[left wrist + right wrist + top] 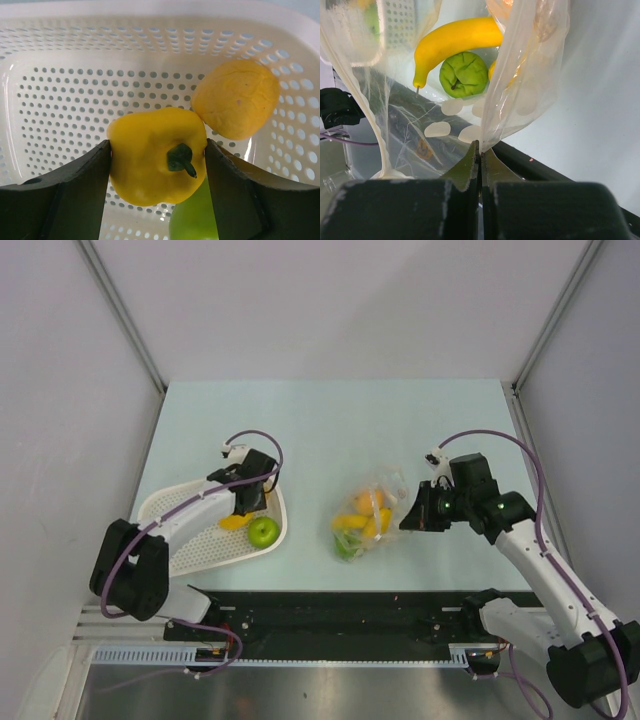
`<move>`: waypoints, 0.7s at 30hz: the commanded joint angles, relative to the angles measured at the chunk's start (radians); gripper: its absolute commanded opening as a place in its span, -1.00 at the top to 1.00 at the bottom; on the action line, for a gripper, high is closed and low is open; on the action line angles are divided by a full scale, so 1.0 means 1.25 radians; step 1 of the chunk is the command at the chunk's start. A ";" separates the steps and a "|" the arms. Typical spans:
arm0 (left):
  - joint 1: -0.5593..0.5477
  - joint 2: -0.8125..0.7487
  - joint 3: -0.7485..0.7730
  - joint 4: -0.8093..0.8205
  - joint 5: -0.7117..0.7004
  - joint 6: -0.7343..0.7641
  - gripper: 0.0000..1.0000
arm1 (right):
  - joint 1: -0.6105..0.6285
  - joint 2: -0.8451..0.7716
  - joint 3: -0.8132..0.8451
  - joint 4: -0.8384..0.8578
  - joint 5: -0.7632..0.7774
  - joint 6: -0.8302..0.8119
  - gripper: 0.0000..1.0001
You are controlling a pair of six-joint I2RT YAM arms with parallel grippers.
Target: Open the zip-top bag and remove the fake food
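Note:
The zip-top bag (368, 512) lies at mid-table with a banana (455, 39), a green pepper (464, 74) and orange pieces inside. My right gripper (410, 518) is shut on the bag's right edge; in the right wrist view its jaws (480, 149) pinch the clear film and hold it up. My left gripper (243, 514) is over the white basket (190, 540). In the left wrist view it (157, 145) is shut on a yellow fake pepper (150, 165), with both fingers touching its sides.
In the basket (65, 100) lie a yellow-orange round fruit (235, 100) and a green apple (192, 220), also seen from above (264, 531). The black base rail (340, 610) runs along the near table edge. Grey walls close in on both sides.

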State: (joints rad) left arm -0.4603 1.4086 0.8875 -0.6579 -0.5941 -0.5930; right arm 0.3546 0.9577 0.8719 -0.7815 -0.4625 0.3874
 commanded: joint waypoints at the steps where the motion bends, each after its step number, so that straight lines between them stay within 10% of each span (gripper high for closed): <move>1: 0.005 0.006 -0.007 0.008 0.027 -0.048 0.36 | -0.004 0.009 0.022 0.004 -0.018 -0.010 1.00; 5: 0.005 -0.002 -0.007 0.017 0.046 -0.042 -0.48 | -0.006 0.024 0.020 0.012 -0.025 -0.015 1.00; 9: 0.004 -0.022 0.019 -0.005 0.056 -0.021 -0.80 | -0.006 0.034 0.030 0.021 -0.029 -0.013 1.00; 17: -0.001 -0.193 0.093 -0.052 0.247 0.041 -0.97 | -0.001 0.051 0.081 0.031 -0.030 -0.001 1.00; 21: -0.022 -0.319 0.066 0.133 0.548 0.042 -0.76 | 0.005 0.055 0.104 0.032 -0.020 0.002 1.00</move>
State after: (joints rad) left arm -0.4648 1.1648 0.9577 -0.6884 -0.2955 -0.5655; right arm 0.3515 1.0229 0.9363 -0.7689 -0.4820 0.3882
